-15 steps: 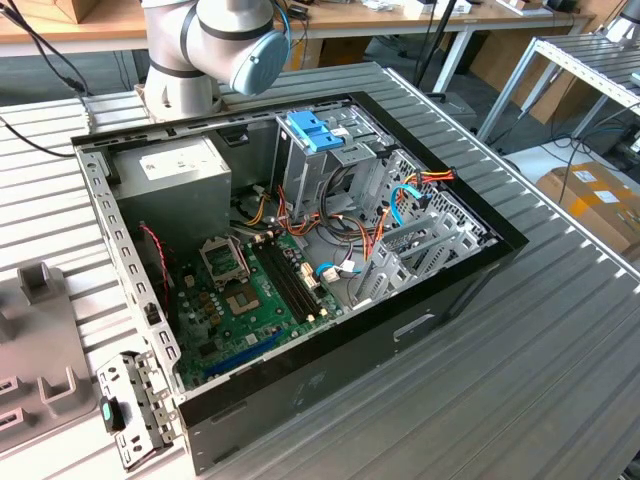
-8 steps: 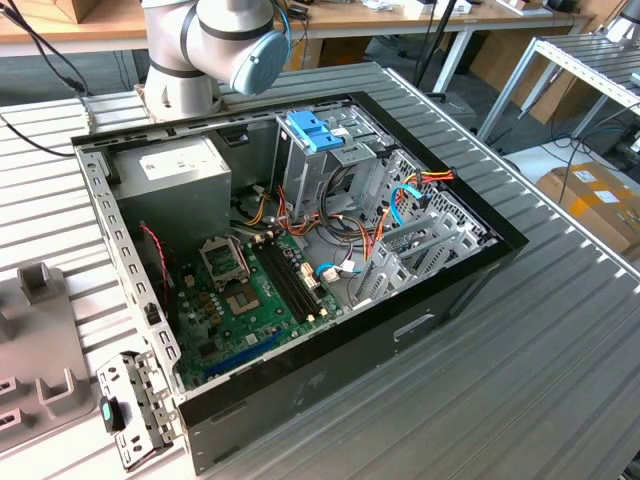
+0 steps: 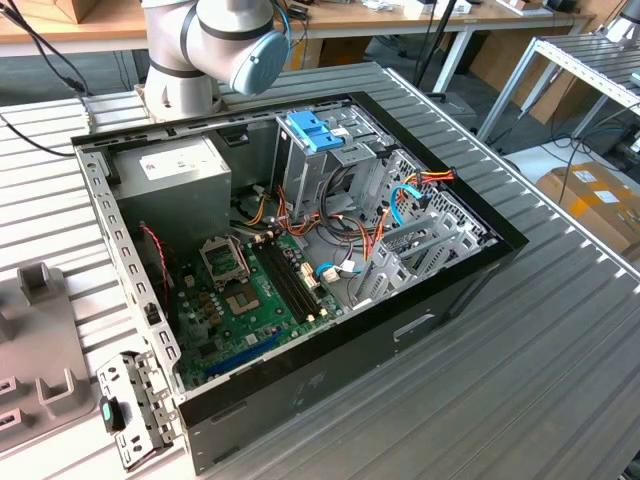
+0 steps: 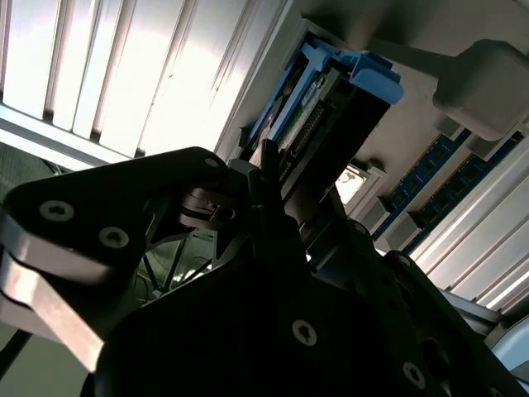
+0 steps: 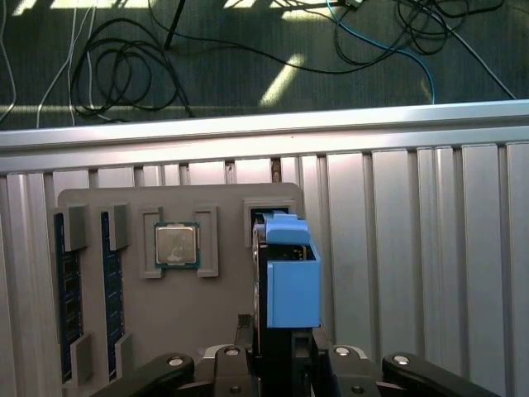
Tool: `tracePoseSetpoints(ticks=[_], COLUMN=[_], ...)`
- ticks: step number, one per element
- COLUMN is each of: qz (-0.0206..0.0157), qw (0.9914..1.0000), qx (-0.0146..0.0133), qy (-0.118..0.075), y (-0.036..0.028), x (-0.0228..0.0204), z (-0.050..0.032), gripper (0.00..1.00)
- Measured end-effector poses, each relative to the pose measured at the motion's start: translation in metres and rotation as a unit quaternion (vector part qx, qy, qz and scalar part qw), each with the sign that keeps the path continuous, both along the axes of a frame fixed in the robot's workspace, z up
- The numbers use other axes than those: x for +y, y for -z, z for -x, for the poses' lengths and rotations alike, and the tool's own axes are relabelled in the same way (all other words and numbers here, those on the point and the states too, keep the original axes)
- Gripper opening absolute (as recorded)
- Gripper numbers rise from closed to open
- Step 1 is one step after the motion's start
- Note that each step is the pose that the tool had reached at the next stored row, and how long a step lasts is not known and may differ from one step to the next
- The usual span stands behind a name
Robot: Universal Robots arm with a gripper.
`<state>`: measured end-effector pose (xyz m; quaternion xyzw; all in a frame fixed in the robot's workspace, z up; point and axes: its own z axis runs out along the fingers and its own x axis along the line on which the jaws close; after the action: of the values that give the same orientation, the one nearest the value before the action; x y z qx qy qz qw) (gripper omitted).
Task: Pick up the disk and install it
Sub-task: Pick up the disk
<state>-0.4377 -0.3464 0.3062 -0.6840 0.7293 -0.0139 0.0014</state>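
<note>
In the first wrist view the gripper (image 5: 281, 335) sits nearest the camera, its black fingers (image 4: 266, 174) narrowed onto the disk (image 5: 291, 281) and holding it on edge. The light-blue carrier faces the lens, and the grey metal body runs away from the fingers. The disk's far end lines up with a dark rectangular slot in a grey tray (image 5: 223, 314). Whether that end is seated in the slot or clear of it I cannot tell. The second wrist view shows the same grip from the side, with a row of connector pins along the disk's edge.

Beside the slot, a processor chip (image 5: 177, 246) lies in its own recess. Further across the tray, blue memory sticks (image 5: 63, 298) stand in two rows. The tray rests on a slatted metal table (image 5: 413, 248), and beyond the table's edge loose cables (image 5: 124, 74) trail over a dark floor.

In the exterior view an open computer case (image 3: 300, 390) fills the middle of the frame. Its green motherboard (image 3: 250, 300) is at lower centre and a grey power supply (image 3: 175, 170) at upper left. A tall drive cage (image 3: 300, 170) stands behind them, topped by a blue bracket (image 3: 315, 130). At the top edge, furthest back, is the arm (image 3: 225, 40) — only its base and blue-capped joint.
</note>
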Motion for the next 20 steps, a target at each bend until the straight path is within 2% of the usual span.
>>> tracePoseSetpoints(ticks=[4, 7, 20], qz=[0.0000, 0.0000, 0.0000], qw=[1.00000, 0.99980, 0.99976], qx=[0.0000, 0.0000, 0.0000], qy=[-0.003, -0.020, -0.022], y=[0.0000, 0.0000, 0.0000], x=[0.0000, 0.0000, 0.0000], z=[0.0000, 0.0000, 0.0000], gripper=[0.35, 0.35, 0.35])
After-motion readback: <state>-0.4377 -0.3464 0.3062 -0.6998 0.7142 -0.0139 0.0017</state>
